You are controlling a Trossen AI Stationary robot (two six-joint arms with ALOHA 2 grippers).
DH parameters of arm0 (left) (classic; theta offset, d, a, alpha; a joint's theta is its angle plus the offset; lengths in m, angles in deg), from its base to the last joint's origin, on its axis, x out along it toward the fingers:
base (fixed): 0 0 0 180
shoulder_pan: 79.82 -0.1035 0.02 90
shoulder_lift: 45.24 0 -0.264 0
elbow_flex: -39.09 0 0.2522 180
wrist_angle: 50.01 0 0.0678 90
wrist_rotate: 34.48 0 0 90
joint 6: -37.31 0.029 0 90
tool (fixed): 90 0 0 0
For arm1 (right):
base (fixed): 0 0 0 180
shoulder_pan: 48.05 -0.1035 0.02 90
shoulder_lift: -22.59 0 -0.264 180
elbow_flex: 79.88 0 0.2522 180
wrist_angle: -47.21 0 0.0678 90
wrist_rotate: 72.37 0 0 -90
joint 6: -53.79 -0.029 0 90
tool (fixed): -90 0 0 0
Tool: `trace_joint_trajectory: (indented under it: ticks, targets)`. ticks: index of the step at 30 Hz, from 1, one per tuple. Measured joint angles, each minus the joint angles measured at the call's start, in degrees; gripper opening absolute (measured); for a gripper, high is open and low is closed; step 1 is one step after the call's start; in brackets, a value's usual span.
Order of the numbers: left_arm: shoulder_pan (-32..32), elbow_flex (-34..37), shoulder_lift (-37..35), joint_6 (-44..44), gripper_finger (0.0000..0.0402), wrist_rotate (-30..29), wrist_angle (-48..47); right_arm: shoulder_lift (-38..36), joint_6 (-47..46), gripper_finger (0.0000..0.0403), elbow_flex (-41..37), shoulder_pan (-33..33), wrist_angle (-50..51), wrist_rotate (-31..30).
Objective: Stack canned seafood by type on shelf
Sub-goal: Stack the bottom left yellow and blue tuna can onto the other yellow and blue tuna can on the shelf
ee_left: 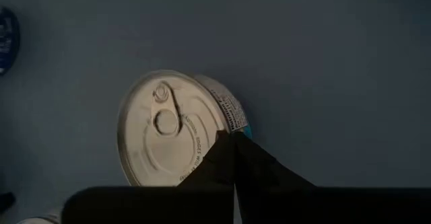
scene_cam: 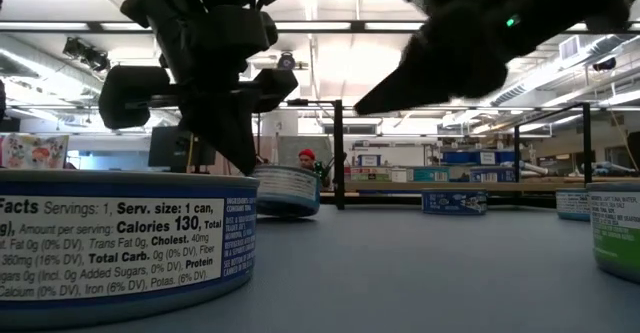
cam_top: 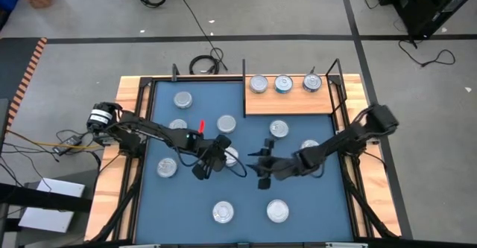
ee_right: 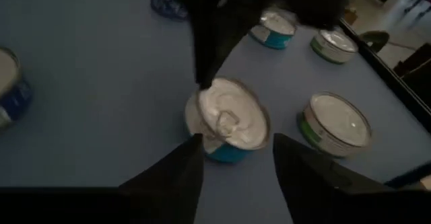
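Both grippers crowded one tin (ee_right: 227, 120): left gripper (cam_top: 211, 161) pinched closed over it, right gripper (ee_right: 232, 158) spread wide. I'd let one arm straddle it squarely.

The left arm reaches in from its own side of the blue mat (cam_top: 194, 203) to the mat's middle, its wrist bent down. The left gripper (cam_top: 221, 153) points down there, fingers pressed together into a single tip. The right arm stretches from the opposite side towards that same middle — the right gripper (cam_top: 261, 162) is just beside the left one, its two fingers (ee_right: 176, 173) spread apart.
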Motion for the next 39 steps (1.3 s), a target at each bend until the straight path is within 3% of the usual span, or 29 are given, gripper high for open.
trace_joint_trajectory:
  ticks: [8,15,39]
  targets:
    - [-0.3,0.0,-0.4,-2.5,0.0,0.0,0.8,11.8,3.1,0.0239,11.9,0.1,8.6,-3.9]
    - [-0.6,0.0,-0.4,-3.0,0.0,0.5,1.1,17.2,6.8,0.0268,18.7,0.8,13.2,-6.3]
    - [-3.6,0.0,-0.4,-6.8,0.0,3.9,5.7,18.2,15.5,0.0254,19.7,5.3,15.9,-2.3]
